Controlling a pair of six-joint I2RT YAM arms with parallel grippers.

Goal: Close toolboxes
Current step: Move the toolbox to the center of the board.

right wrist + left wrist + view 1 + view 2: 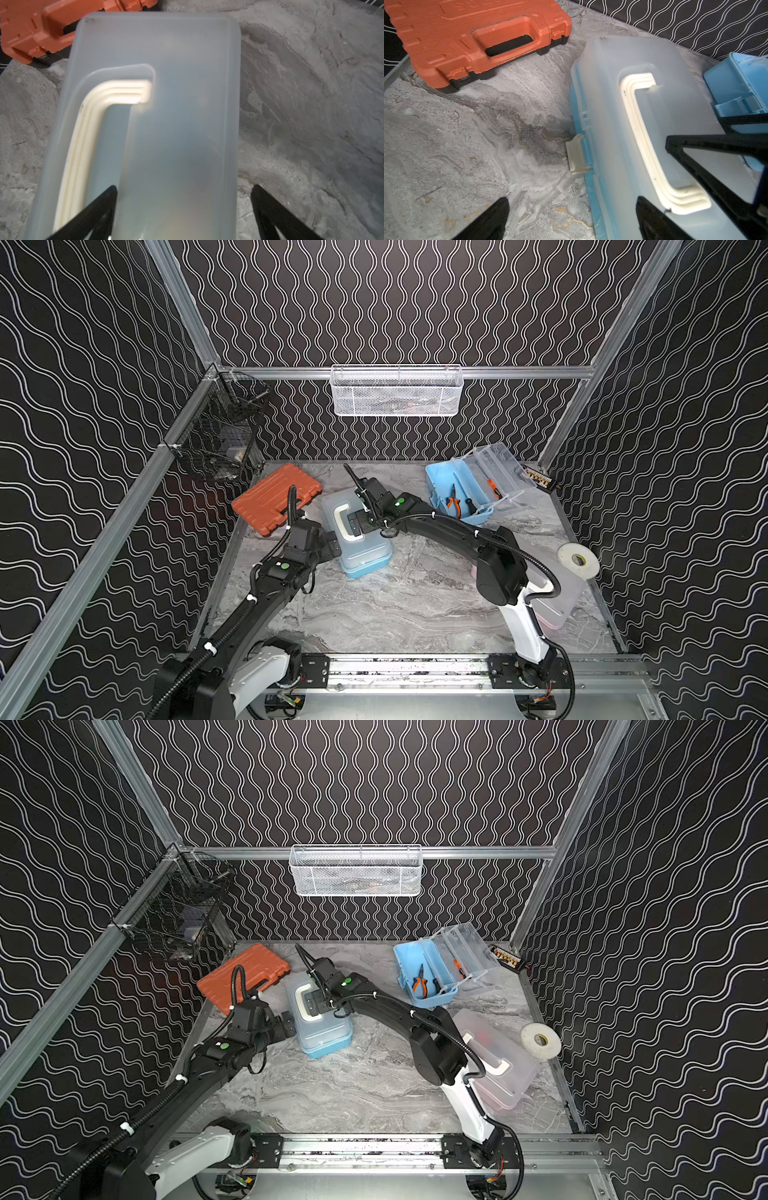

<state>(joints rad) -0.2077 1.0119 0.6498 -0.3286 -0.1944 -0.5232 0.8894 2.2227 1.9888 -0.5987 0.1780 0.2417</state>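
**Both grippers spread open at the centre toolbox; 1 of 3 toolboxes stands open**

**Top views.** In both top views the centre toolbox [365, 556], which has a light-blue base and its clear lid down, lies on the marble table [415, 605] just toward 10 o'clock from the middle. The left gripper [332, 543] sits at the box's 9 o'clock side. The right gripper [357, 522] is over the lid. Both have their jaws wide apart and hold nothing. The open toolbox [419, 973] stands at 1 o'clock with its lid and clear tray thrown back and orange-handled pliers [419, 984] in its base. The pink-based toolbox [503, 1069] lies at 4 o'clock with its lid down, partly behind the right arm. An orange case [270, 497] rests at 10 o'clock, near the centre toolbox. A tape roll [577, 560] leans at 3 o'clock.

**Left wrist.** The left gripper's fingers [492, 220] are spread wide: 1 is over bare table, the other over the lid. A white latch [577, 155] juts out from the box's side. A white handle [643, 145] lies flat in the lid, and the right gripper's black fingers cross above it.

**Right wrist.** The lid, blurred, fills most of the view. The right gripper's 2 fingers [99, 212] are wide apart: 1 is beside the handle, the other past the lid's edge over the table.
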